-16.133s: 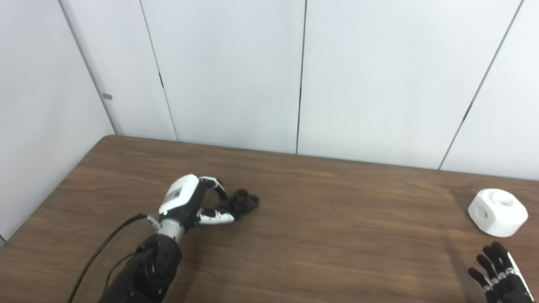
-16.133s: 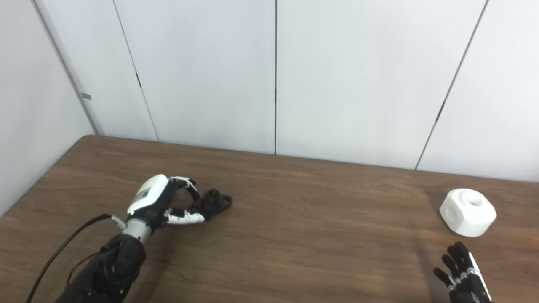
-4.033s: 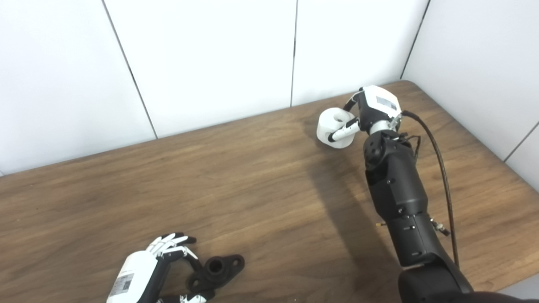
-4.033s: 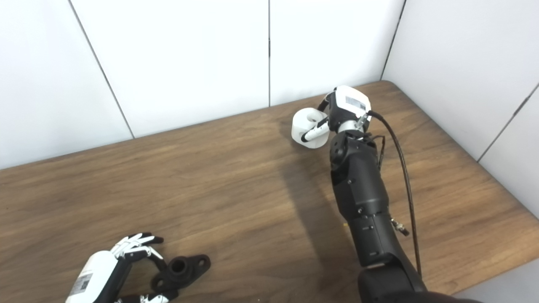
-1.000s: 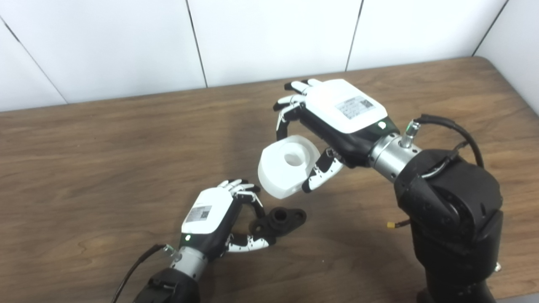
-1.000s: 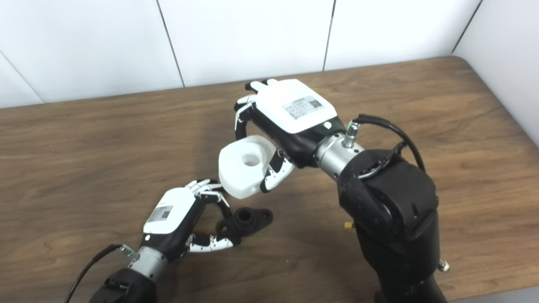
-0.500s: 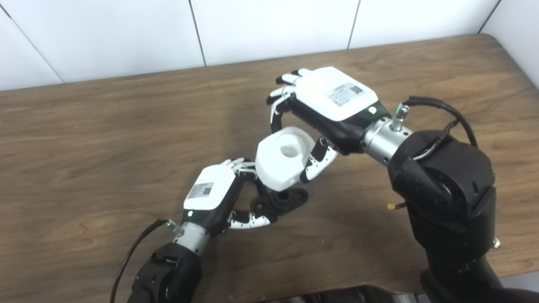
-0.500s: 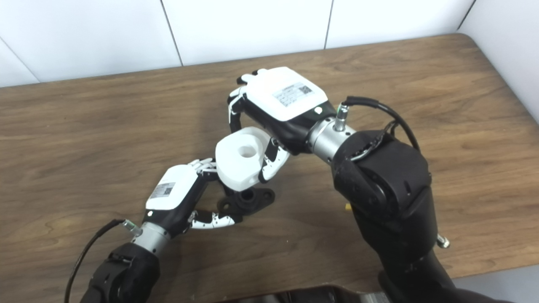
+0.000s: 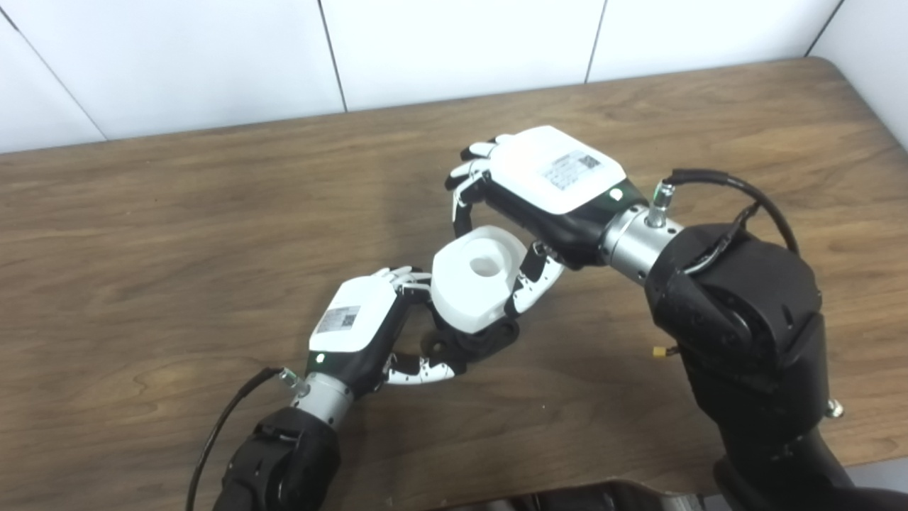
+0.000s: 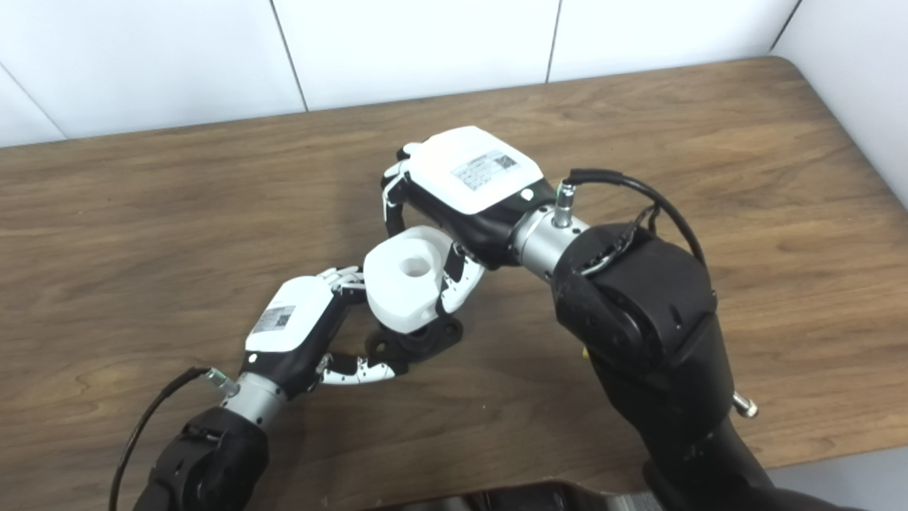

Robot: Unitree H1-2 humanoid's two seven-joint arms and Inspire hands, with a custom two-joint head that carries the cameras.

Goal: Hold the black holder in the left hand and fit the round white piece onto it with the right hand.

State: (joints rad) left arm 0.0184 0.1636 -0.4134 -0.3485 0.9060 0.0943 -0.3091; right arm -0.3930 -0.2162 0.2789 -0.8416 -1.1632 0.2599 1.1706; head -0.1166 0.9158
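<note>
A brown wooden table (image 9: pixel 177 213) is being used as the work surface, with white wall panels (image 9: pixel 461 42) standing behind it.

The right hand (image 9: pixel 546 191) is being held over the middle of the table, its fingers and thumb closed round the white piece (image 9: pixel 475 284), which is gripped by its sides. The piece is chunky and faceted, with a round bore in its top face. It is being held directly over the holder (image 10: pixel 418 341) and appears to be touching it; whether it is seated cannot be told, since the post is hidden beneath it.

The left hand (image 9: pixel 355 330) is lying low on the table, fingers and thumb curled onto the near end of the holder, which is being pinned flat against the wood.

The holder is a small black flanged part, and only its ears are showing from under the piece.

Handling, as judged: both parts look like rigid plastic, light, smooth and probably a little slippery. Neither looks fragile. The piece is best being gripped across opposite flats, with the bore left clear for sighting. The holder is best being held by one ear, clear of the post. A tilted bore is likely to jam rather than slide, so the piece should be kept level while being pressed
</note>
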